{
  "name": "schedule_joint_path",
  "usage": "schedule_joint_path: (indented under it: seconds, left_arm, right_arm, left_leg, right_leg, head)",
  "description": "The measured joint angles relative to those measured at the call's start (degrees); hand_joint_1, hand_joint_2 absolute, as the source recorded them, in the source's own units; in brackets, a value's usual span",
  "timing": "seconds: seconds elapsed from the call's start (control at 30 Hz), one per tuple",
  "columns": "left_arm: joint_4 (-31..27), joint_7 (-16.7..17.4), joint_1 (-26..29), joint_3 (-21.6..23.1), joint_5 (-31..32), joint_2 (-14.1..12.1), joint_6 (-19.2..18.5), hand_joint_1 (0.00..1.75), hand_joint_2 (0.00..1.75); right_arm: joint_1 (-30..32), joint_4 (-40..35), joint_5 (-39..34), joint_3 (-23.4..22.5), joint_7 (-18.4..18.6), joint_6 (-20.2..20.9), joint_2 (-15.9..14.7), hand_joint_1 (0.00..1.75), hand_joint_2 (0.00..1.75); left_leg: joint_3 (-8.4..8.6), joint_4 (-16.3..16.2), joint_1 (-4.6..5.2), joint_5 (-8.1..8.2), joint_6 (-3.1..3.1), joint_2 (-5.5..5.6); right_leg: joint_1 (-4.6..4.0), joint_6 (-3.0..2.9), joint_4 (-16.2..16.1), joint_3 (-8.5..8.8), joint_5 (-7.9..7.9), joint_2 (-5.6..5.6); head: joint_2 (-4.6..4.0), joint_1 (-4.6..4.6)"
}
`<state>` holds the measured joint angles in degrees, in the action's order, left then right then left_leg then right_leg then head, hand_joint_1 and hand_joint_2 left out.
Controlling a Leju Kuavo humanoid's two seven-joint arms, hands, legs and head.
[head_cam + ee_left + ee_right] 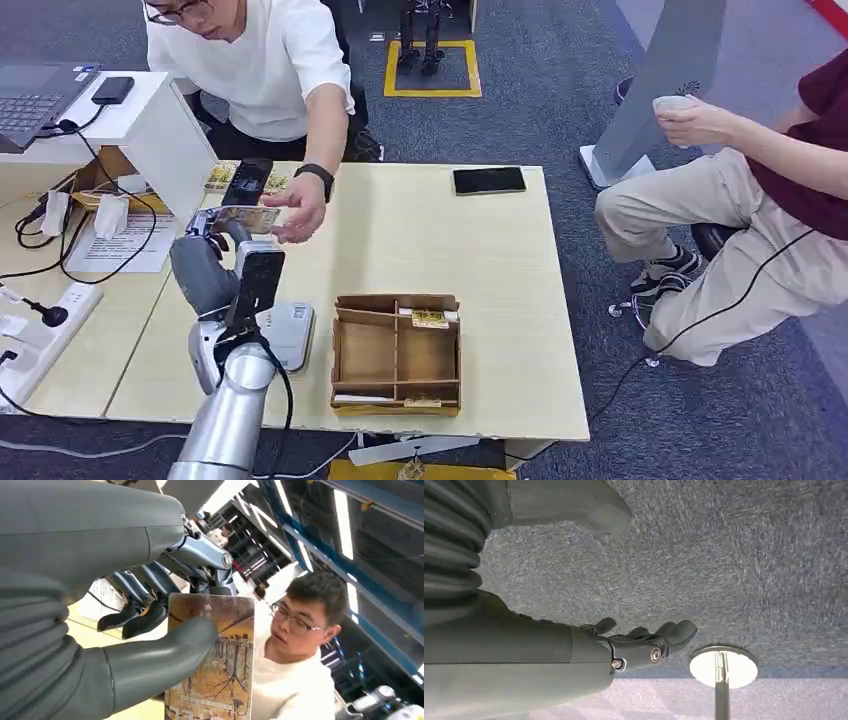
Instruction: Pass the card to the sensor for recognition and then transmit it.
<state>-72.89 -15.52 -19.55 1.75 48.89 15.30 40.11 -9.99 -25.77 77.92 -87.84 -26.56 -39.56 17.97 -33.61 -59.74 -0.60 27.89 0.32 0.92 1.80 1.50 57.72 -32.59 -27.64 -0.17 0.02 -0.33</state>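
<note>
Head view first: left hand [205,262] is raised over the left part of the tabletop [480,260], holding the card [243,219] at its far end, where a person's hand [300,210] reaches in and touches or nearly touches the card's right edge. Just near of the left hand a white sensor [290,335] lies on the tabletop, and to its right sits a wooden tray [397,352] with compartments. A black phone [489,180] lies at the far right. Left wrist view: the thumb [160,655] presses on the card's [220,665] printed face, with fingers [145,617] behind it. Right wrist view: right hand [639,642] hangs above grey carpet [724,555], fingers extended, holding nothing.
</note>
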Motion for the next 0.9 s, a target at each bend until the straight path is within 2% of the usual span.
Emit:
schedule_joint_path:
  seconds: [0.33,0.63,0.67,0.7,0.73,0.9]
  left_arm:
    - [2.8,0.1,-1.3,-2.4,0.4,0.5,0.0,1.75,1.75]
    - [5.0,1.2,-2.2,-5.7,7.1,1.1,0.0,1.75,1.75]
    - [5.4,1.2,-2.3,-6.0,7.1,1.1,0.0,1.22,1.75]
    - [5.9,1.4,-2.4,-6.1,6.8,1.2,0.0,0.44,1.75]
    - [6.5,1.9,-2.4,-6.1,6.5,1.2,0.0,0.00,1.75]
    - [8.0,4.8,-2.3,-5.5,5.5,1.0,0.0,0.00,1.75]
  right_arm:
    - [-0.1,0.2,0.0,0.0,0.0,0.0,0.0,0.00,1.75]
    - [-0.4,0.5,0.2,1.4,1.2,0.0,0.0,0.00,1.75]
    - [-0.4,0.5,0.1,1.4,1.2,0.0,0.0,0.00,1.75]
    - [-0.4,0.5,0.0,1.5,1.2,0.0,0.0,0.00,1.75]
    - [-0.4,0.5,-0.4,1.6,1.2,0.0,0.0,0.00,1.75]
    - [-0.4,0.5,-1.6,2.2,1.1,0.0,0.0,0.00,1.75]
  left_leg:
    - [-0.01,0.0,0.00,0.01,0.00,0.00]
    - [0.00,0.0,0.00,0.00,0.00,0.00]
    - [0.00,0.0,0.00,0.00,0.00,0.00]
    - [0.00,0.0,0.00,0.00,0.00,0.00]
    - [0.00,0.0,0.00,0.00,0.00,0.00]
    - [0.00,0.0,0.00,0.00,0.00,0.00]
  right_leg:
    - [0.00,0.00,0.0,0.00,0.00,0.00]
    - [0.00,0.00,0.0,0.00,0.00,0.00]
    - [0.00,0.00,0.0,0.00,0.00,0.00]
    - [0.00,0.00,0.0,0.00,0.00,0.00]
    - [0.00,0.00,0.0,0.00,0.00,-0.01]
    - [0.00,0.00,0.0,0.00,0.00,0.00]
  head:
    - [-0.02,-0.02]
    - [0.00,-0.02]
    - [0.00,-0.02]
    - [0.00,-0.02]
    - [0.00,-0.02]
    - [0.00,-0.02]
